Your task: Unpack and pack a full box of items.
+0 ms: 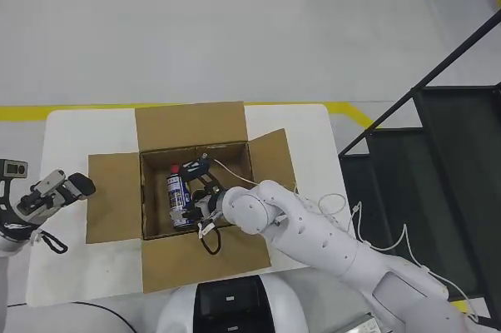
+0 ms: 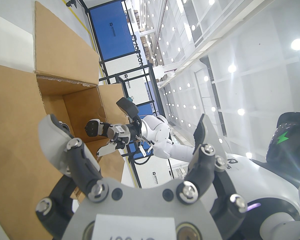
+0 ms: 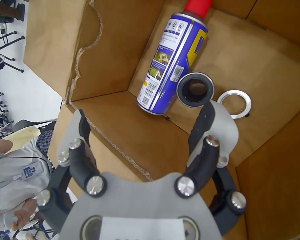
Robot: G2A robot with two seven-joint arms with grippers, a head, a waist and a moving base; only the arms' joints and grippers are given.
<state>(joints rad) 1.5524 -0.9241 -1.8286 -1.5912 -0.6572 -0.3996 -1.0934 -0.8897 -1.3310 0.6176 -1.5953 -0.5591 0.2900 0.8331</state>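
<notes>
Hovering at the mouth of the open brown cardboard box, your right gripper is spread wide and empty. The blue cylindrical spray can with a red cap lies on its side on the box floor along one wall. Its base is nearest the pincer and its long axis runs away from it, so I judge the fingers could close across its girth. Your right wrist view adds a black metal ring just beside the can's base and a flat silver ring; from above, the arm covers them. Your left gripper, also spread and empty, sits well apart over the white table.
</notes>
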